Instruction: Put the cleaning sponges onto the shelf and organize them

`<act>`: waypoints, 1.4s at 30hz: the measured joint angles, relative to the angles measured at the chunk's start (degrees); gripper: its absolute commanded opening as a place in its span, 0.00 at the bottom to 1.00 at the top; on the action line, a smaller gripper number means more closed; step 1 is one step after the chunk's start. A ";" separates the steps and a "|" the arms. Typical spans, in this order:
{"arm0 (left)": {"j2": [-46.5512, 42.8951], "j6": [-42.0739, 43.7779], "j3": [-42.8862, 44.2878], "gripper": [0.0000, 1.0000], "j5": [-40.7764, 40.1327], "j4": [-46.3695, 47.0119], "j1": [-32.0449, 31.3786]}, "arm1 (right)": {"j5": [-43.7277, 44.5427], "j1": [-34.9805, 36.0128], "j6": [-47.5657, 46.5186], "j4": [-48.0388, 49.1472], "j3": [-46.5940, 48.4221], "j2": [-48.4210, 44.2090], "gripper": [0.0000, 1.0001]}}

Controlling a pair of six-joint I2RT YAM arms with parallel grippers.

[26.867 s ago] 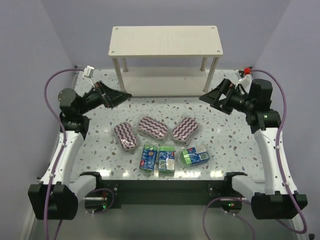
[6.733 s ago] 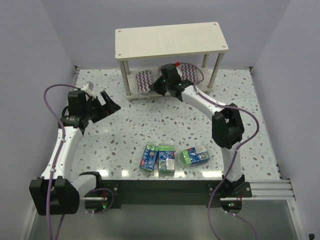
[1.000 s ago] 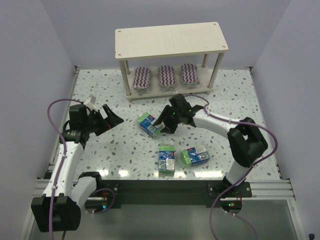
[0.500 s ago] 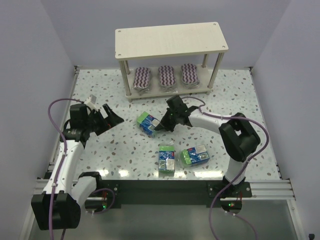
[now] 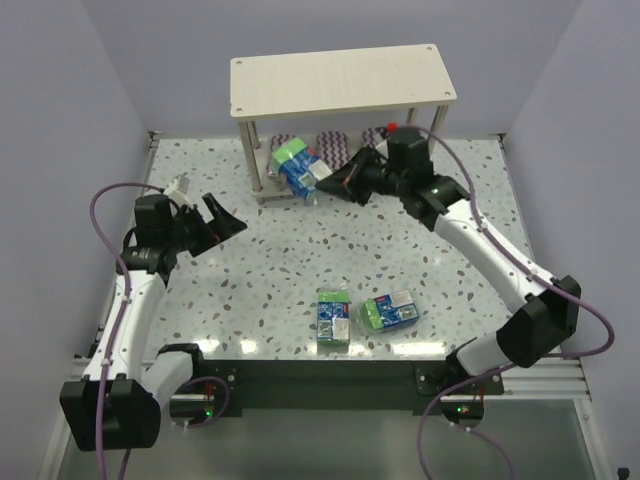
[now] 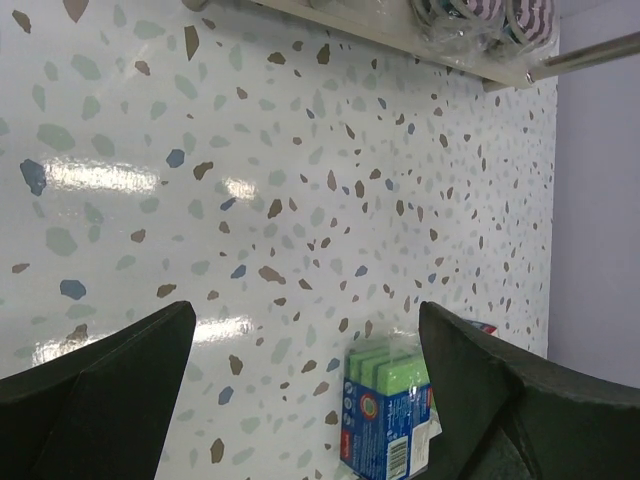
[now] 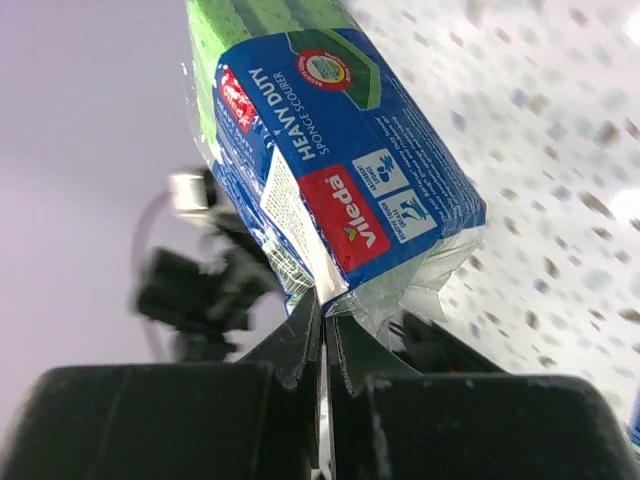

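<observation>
The cream-white shelf (image 5: 340,80) stands at the back. Striped oval sponges (image 5: 333,146) lie on its lower board (image 5: 400,176), partly hidden. My right gripper (image 5: 335,182) is shut on the plastic seam of a green-and-blue sponge pack (image 5: 298,165), held in the air in front of the shelf's left half. In the right wrist view the pack (image 7: 320,150) hangs from the pinched jaws of that gripper (image 7: 325,312). Two more packs (image 5: 332,318) (image 5: 390,310) lie near the front edge. My left gripper (image 5: 222,222) hovers open at the left; in its wrist view the gripper (image 6: 307,312) frames one pack (image 6: 390,415).
Purple walls close in the speckled table (image 5: 280,270) on three sides. The shelf's front legs (image 5: 255,165) stand on either side of the lower board. The left wrist view shows the shelf's lower edge (image 6: 400,35) at the top.
My right gripper closed on the pack lying mid-table and carried it up and back to the front of the shelf. The left arm moved lower.
</observation>
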 measured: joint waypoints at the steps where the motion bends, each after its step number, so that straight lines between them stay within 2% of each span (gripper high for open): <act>1: 0.37 -0.09 0.07 0.99 0.11 0.37 0.00 | -0.59 -1.22 0.00 -0.17 3.19 -0.28 0.00; 8: 2.19 -1.79 0.07 0.99 1.46 2.58 0.00 | -1.01 -13.09 -0.17 -0.90 21.57 0.96 0.00; 12: 2.51 -2.40 0.07 0.99 2.19 3.80 0.00 | 1.73 -18.82 -0.48 -2.71 33.88 7.87 0.00; 19: 3.43 -2.78 0.13 0.99 2.97 4.13 0.00 | 6.21 -23.30 -1.44 -8.92 49.59 20.90 0.00; 25: 4.26 -2.78 0.39 0.99 3.06 4.22 0.00 | 7.74 -25.64 -2.34 -13.81 50.51 23.78 0.00; 42: 6.01 -2.82 0.48 0.99 4.26 6.23 0.00 | 8.00 -27.47 -3.34 -14.03 51.30 24.41 0.00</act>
